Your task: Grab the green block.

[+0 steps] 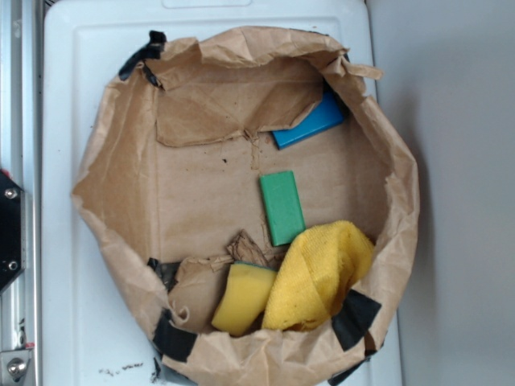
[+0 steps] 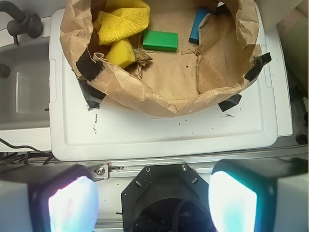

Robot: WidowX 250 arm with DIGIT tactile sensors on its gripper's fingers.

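Nothing is grabbed yet. The green block lies flat on the floor of the paper bag, near the middle, just beside the yellow cloth and the yellow sponge. A blue block sits farther back. The hand is spread wide and empty. It hangs high, back off the white tray, well away from the block. The whole reach is left to do.

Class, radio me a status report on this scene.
Gripper open, empty, outside the paper bag. Green block flat inside. Yellow cloth beside it.
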